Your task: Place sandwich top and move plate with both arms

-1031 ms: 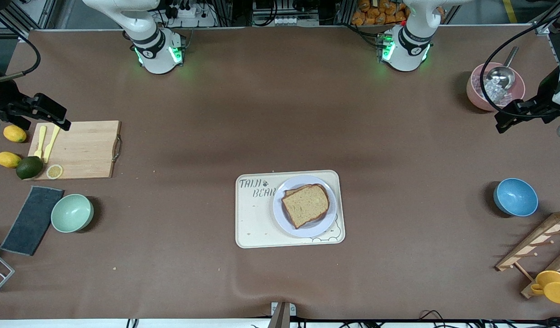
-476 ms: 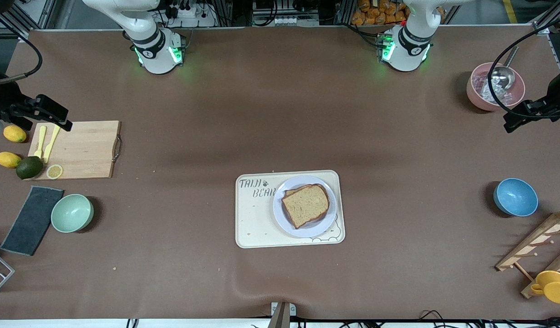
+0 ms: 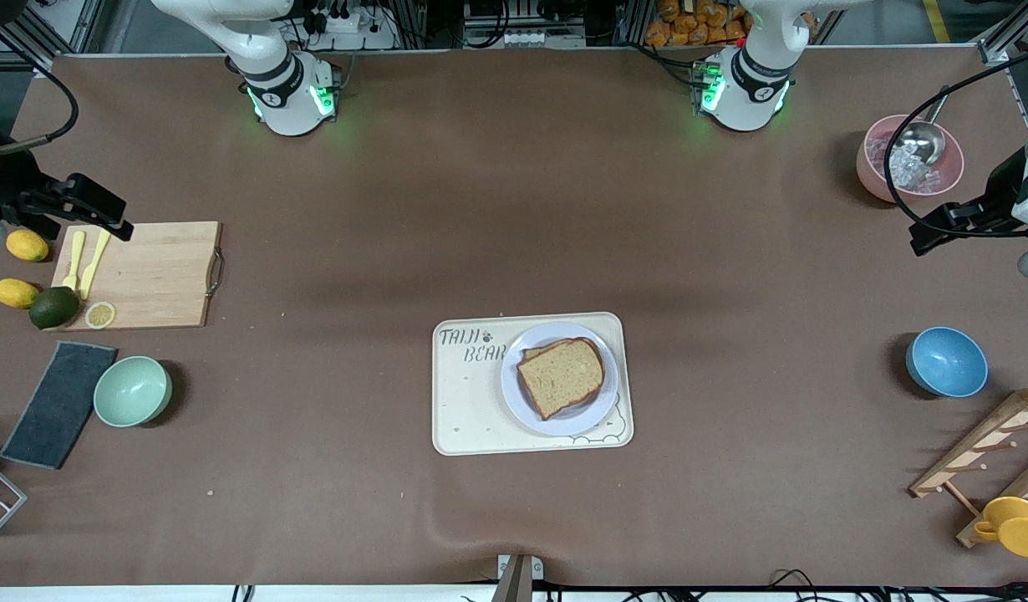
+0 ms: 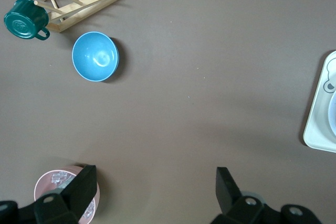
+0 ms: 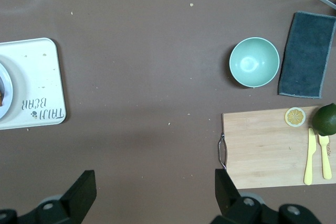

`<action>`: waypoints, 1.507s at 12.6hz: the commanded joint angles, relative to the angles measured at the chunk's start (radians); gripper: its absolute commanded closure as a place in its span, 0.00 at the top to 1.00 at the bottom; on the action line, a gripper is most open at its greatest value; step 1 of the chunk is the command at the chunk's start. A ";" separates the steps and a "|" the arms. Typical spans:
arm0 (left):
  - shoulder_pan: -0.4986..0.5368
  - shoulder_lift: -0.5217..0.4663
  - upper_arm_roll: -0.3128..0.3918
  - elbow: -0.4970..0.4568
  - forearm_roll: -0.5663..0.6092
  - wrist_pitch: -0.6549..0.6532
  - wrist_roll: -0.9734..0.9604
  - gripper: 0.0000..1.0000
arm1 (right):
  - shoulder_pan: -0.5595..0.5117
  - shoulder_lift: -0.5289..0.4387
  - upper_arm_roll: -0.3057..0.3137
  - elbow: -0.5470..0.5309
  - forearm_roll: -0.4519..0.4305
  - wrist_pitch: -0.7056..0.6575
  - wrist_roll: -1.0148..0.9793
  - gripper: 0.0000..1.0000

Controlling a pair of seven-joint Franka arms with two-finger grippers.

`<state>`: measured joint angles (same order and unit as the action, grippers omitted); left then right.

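Sitting mid-table: tray [image 3: 468, 410], carrying the plate [image 3: 518, 401] toward the left arm's end, sandwich top [image 3: 562, 376] lying on it over another slice. Lying toward the right arm's end: cutting board [image 3: 159, 276] bearing knife [image 3: 94, 264], fork [image 3: 73, 260] and lemon slice [image 3: 100, 315], with avocado [image 3: 53, 307] and two lemons [image 3: 16, 293] beside it, green bowl [image 3: 132, 390] and cloth [image 3: 58, 404] nearer the camera. Standing toward the left arm's end: pink bowl [image 3: 872, 180] holding a scoop [image 3: 919, 138], blue bowl [image 3: 946, 361] and wooden rack [image 3: 982, 456] nearer the camera, yellow cup [image 3: 1015, 526] resting on the rack.
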<state>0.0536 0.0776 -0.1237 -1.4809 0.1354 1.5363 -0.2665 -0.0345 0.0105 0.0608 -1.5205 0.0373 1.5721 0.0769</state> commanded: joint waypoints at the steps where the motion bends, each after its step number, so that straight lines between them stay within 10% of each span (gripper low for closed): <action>1: -0.006 -0.007 0.002 0.007 -0.011 0.002 0.013 1.00 | -0.002 -0.007 0.007 -0.010 -0.020 -0.001 0.012 1.00; 8: -0.001 -0.103 -0.014 -0.120 -0.135 0.134 0.015 1.00 | -0.001 -0.007 0.008 -0.009 -0.020 0.000 0.012 1.00; 19: 0.002 -0.075 -0.027 -0.044 -0.120 0.045 0.010 1.00 | -0.001 -0.007 0.008 -0.009 -0.020 0.000 0.012 1.00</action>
<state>0.0530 -0.0023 -0.1537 -1.5561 0.0130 1.6267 -0.2623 -0.0342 0.0105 0.0619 -1.5228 0.0373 1.5721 0.0769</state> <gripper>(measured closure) 0.000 0.000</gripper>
